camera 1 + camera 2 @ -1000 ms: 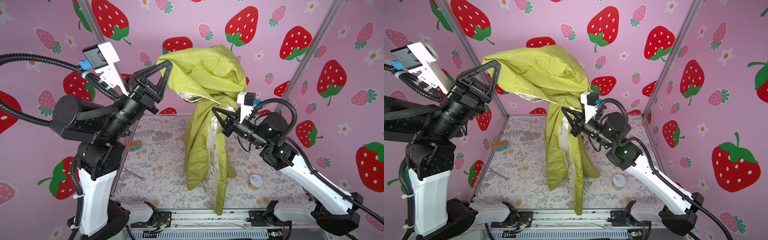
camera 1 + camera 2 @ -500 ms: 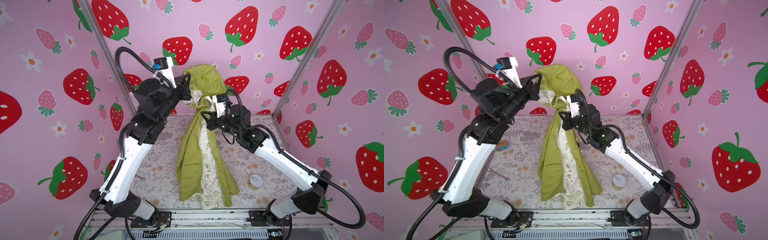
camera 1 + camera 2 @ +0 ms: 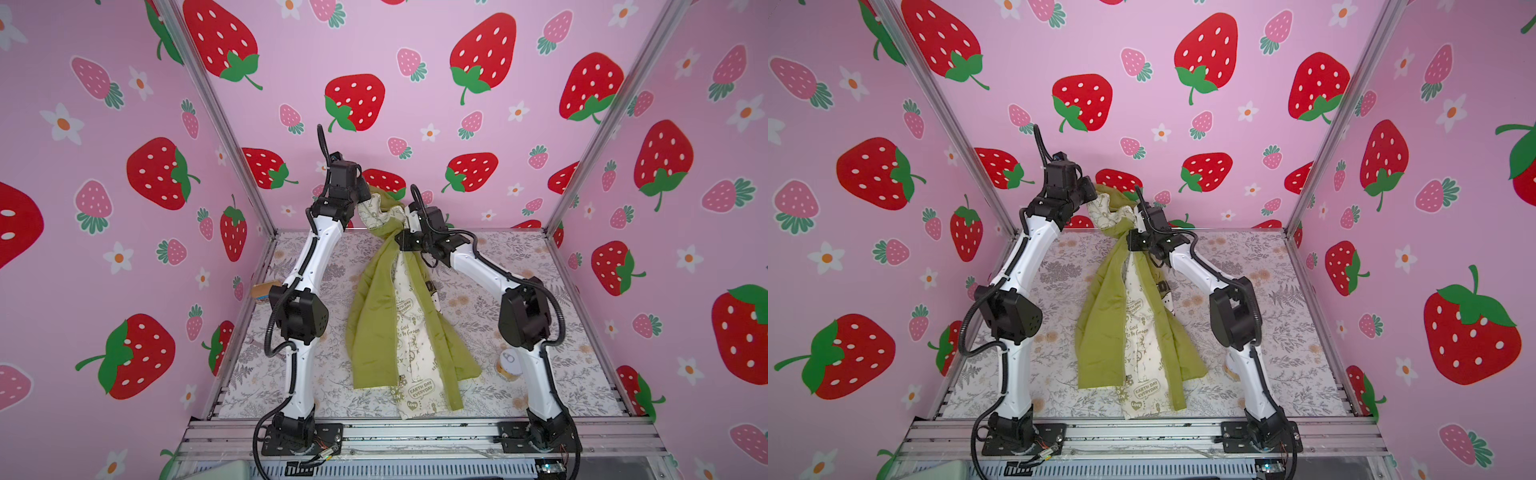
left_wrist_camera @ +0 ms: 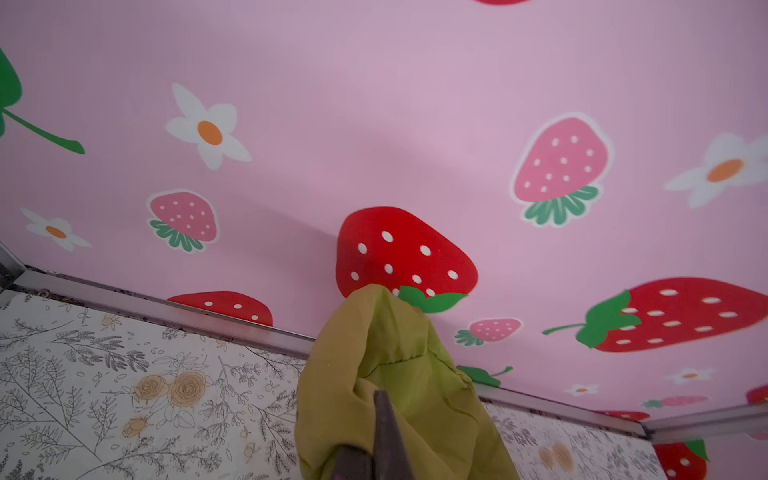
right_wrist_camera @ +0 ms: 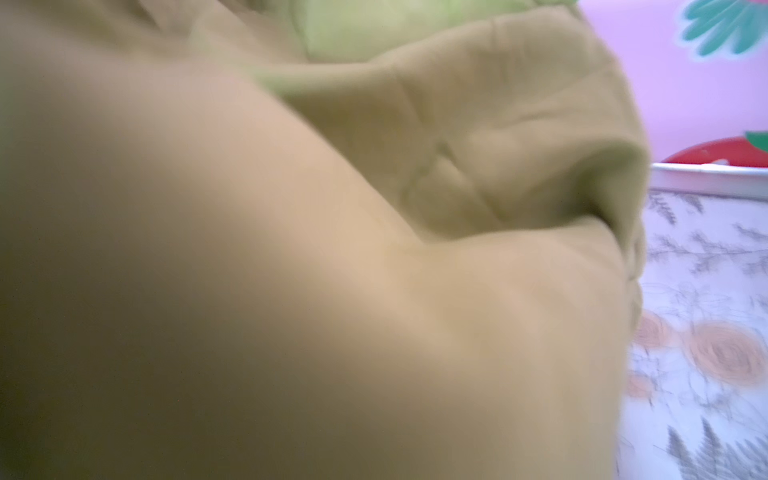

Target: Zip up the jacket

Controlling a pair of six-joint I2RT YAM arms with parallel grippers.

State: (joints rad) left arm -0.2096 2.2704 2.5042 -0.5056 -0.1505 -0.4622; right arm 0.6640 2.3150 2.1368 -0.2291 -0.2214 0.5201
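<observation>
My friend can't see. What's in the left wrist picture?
A bunch of the olive-green jacket is pinched in the left gripper. Behind are a pink strawberry wall and a flowered table.

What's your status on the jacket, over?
Left gripper shut on jacket, holding its top end up. Right gripper in the fabric beside it, jaws hidden. Jacket unzipped, lining showing, lower end on table. Small tin beside right arm, apart.

Pink strawberry-and-daisy walls (image 3: 374, 37) enclose a floral-print tabletop (image 3: 582, 365) framed by aluminium rails (image 3: 415, 434).
</observation>
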